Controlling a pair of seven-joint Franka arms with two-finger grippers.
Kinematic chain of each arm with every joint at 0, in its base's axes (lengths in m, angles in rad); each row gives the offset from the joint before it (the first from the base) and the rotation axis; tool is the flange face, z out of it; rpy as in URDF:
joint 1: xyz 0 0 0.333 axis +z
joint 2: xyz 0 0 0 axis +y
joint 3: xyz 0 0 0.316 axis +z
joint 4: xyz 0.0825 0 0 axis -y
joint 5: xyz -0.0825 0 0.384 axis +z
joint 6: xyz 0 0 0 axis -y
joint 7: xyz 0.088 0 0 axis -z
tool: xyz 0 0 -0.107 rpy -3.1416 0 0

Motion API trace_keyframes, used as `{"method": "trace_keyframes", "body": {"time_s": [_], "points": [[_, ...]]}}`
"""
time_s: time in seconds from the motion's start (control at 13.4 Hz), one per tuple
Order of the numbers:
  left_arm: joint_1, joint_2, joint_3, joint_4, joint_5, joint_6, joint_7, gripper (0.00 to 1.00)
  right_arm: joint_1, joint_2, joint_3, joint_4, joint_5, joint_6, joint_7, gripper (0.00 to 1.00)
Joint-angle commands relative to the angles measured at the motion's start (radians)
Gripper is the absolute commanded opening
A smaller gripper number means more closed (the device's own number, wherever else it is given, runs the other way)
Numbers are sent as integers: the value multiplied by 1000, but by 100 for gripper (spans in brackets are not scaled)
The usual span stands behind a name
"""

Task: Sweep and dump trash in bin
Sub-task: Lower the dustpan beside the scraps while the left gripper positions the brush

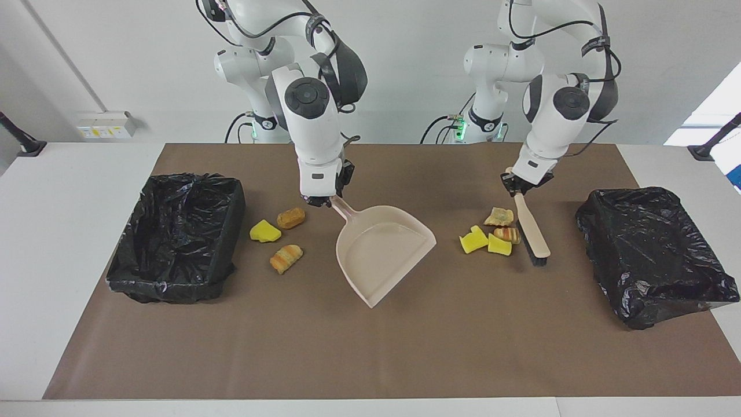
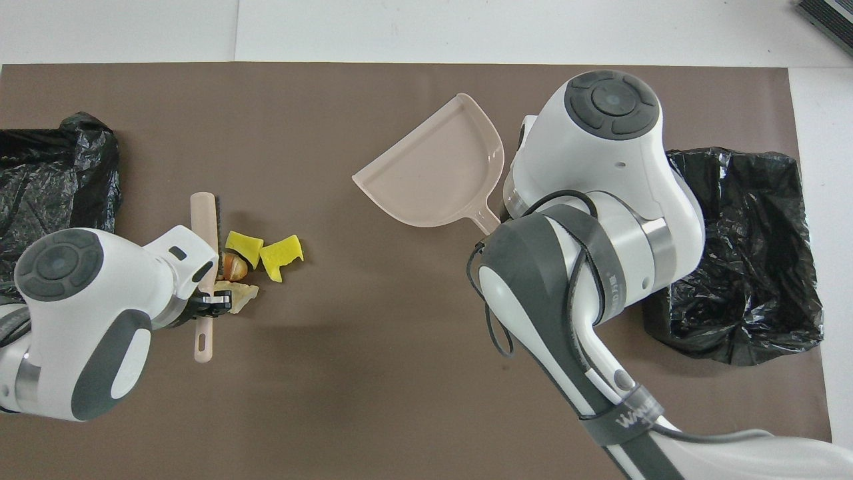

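My right gripper (image 1: pixel 322 201) is shut on the handle of the beige dustpan (image 1: pixel 382 252), held at mid-table with its open lip well above the mat and turned toward the left arm's end. My left gripper (image 1: pixel 522 184) is shut on the beige brush (image 1: pixel 534 231), whose bristles are above the mat. Several pieces of trash (image 1: pixel 489 234) lie between brush and dustpan, right beside the brush; these are yellow chunks (image 2: pixel 263 252) and tan lumps. Three more pieces of trash (image 1: pixel 281 234) lie toward the right arm's end; the right arm hides them in the overhead view.
A bin lined with a black bag (image 1: pixel 173 237) stands at the right arm's end of the brown mat. Another black-lined bin (image 1: pixel 654 255) stands at the left arm's end. The mat's strip farthest from the robots (image 1: pixel 370 359) is bare.
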Motion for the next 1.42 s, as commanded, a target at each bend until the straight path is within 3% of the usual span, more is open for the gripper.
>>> {"method": "trace_keyframes", "body": {"time_s": [0.0, 0.22, 0.6, 1.05, 1.35], "points": [[63, 7, -16, -11, 13, -11, 63, 0, -1, -48, 7, -65, -26, 15, -189, 0], [60, -1, -16, -49, 10, -10, 49, 0, 8, -60, 8, -70, -76, -44, -330, 0], [43, -29, -21, -97, 0, -19, 43, 0, 117, -19, 15, -76, -173, -39, -336, 0], [-34, 13, -22, -96, -48, 7, 55, 0, 123, -52, 18, -200, -120, 47, -327, 0], [-69, 24, -21, -91, -151, 29, 52, 0, 162, -28, 18, -205, -118, 57, -303, 0]]}}
